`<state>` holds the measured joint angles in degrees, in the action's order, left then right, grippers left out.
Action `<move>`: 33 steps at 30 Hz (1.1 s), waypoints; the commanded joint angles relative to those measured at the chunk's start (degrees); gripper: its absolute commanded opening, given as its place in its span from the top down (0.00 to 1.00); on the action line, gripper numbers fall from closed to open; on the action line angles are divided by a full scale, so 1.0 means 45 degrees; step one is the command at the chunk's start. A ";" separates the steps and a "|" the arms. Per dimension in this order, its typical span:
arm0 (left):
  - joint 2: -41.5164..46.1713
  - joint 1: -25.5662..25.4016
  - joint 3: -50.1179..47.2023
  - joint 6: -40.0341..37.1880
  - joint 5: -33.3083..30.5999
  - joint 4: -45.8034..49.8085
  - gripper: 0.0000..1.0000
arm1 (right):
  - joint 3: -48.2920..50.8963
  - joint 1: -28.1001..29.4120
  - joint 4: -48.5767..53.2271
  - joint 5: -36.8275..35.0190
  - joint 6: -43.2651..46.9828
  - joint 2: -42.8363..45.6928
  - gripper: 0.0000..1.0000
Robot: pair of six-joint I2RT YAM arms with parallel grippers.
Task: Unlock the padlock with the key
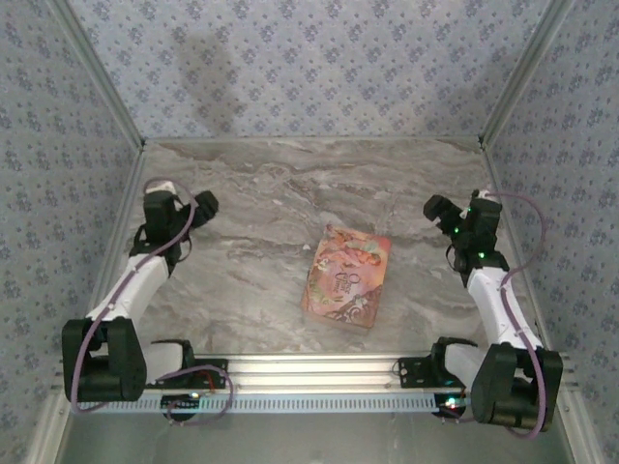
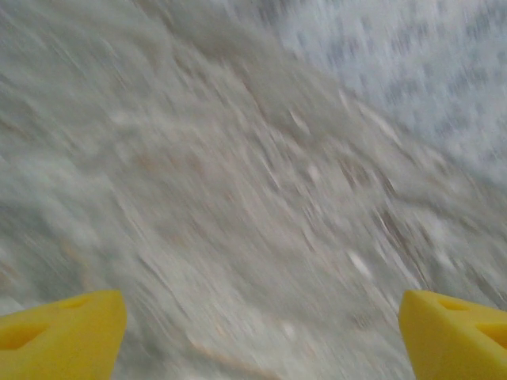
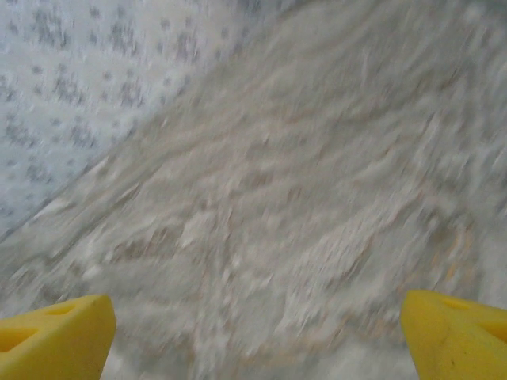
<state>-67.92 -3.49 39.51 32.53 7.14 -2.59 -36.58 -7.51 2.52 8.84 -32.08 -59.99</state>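
Note:
The padlock and the key are out of view. My left gripper point(image 1: 203, 205) hangs over the left side of the marble table, well left of the pink box. In the left wrist view its yellow fingertips point(image 2: 63, 332) stand far apart, and between the two sides of the left gripper point(image 2: 261, 336) there is only blurred marble. My right gripper point(image 1: 437, 208) is over the right side of the table, right of the box. Its yellow fingertips point(image 3: 55, 336) are also wide apart, with bare marble between the sides of the right gripper point(image 3: 257, 336).
A flat pink box with pictures point(image 1: 348, 275) lies on the marble table point(image 1: 261, 193) right of centre, between the two arms. Patterned walls point(image 1: 309, 58) close in the back and both sides. A metal rail point(image 1: 309, 372) runs along the near edge.

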 commanded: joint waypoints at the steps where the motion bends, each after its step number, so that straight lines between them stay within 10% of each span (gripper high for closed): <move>1: 0.0800 -0.2021 -0.0018 0.1053 0.1546 0.2116 0.13 | -0.0233 0.0130 0.2696 0.2839 -0.1053 0.0150 0.06; 14: 0.0185 -0.8667 -0.0658 0.1748 0.1554 0.1864 0.11 | 0.0626 0.2017 0.3488 0.4499 -0.1589 0.0082 0.07; 33: -0.2725 -1.1841 0.0338 0.2804 0.1224 0.0053 0.25 | -0.2248 0.5272 0.2498 0.4052 -0.1660 -0.4270 0.14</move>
<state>-78.61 -55.13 40.05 42.76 13.15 1.41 -42.15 14.28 15.07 27.22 -40.27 -76.03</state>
